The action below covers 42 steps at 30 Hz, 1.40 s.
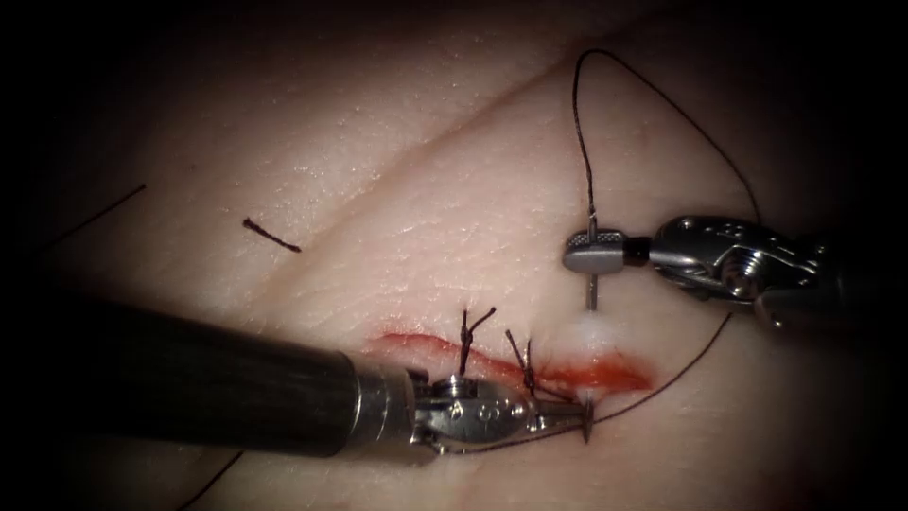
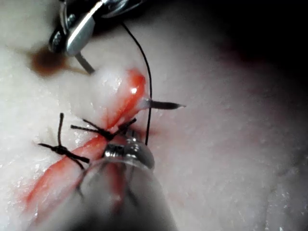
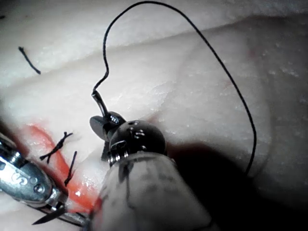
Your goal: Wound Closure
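- Needle [image 1: 590,284] is sitting in the tissue [image 1: 426,208] across the cut [image 1: 530,364]: my right end effector [image 1: 594,252] is clenching its swaged end on the far side, while the tip is poking out on the near side.
- My left end effector [image 1: 558,416] is resting beside that tip; I cannot tell whether it is closed on it.
- Twisting the needle off its curve is risking tearing the raised tissue edge.
- Thread [image 1: 662,104] is looping loosely behind my right end effector, so it is risking snagging on the two knotted stitches [image 1: 492,345].
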Motion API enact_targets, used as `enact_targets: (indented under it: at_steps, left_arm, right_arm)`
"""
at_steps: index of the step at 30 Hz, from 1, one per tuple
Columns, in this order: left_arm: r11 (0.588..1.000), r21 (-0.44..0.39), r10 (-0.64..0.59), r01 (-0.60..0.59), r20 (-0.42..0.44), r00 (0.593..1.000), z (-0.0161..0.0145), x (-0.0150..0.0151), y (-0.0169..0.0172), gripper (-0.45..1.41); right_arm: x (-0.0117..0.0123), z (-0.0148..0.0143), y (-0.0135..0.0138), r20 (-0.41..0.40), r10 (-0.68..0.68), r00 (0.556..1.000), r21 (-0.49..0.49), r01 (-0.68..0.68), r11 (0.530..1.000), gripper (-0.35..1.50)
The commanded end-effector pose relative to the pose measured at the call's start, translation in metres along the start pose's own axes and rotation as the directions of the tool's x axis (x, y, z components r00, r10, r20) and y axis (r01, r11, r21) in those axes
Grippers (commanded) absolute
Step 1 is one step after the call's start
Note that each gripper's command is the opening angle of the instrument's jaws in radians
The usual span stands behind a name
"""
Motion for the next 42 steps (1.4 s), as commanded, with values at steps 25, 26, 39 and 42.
enact_targets:
  at_steps: [25, 26, 39, 42]
  left_arm:
    - [0.997, -0.011, 0.076, -0.076, -0.003, 0.997, -0.0002, 0.0012, 0.0012, -0.13]
    - [0.994, -0.017, 0.106, -0.106, -0.003, 0.994, -0.0004, 0.0014, 0.0016, -0.11]
    - [0.921, 0.027, 0.39, -0.389, -0.07, 0.918, -0.0031, 0.0016, 0.004, 0.12]
    - [0.864, 0.071, 0.504, -0.499, -0.091, 0.859, -0.0028, 0.0029, 0.0036, 0.41]
  right_arm:
    - [-0.0072, 0.0001, -0.0044, 0.077, 0.246, 0.966, 0.106, -0.254, 0.961, -0.35]
    - [-0.0062, -0.0002, -0.0038, 0.041, 0.254, 0.966, 0.14, -0.257, 0.956, 0.31]
    - [0.0011, -0.006, 0.0004, -0.132, 0.12, 0.984, 0.233, -0.087, 0.969, 1.31]
    - [0.0008, -0.0064, 0.0004, -0.133, 0.112, 0.985, 0.236, -0.078, 0.969, 1.31]
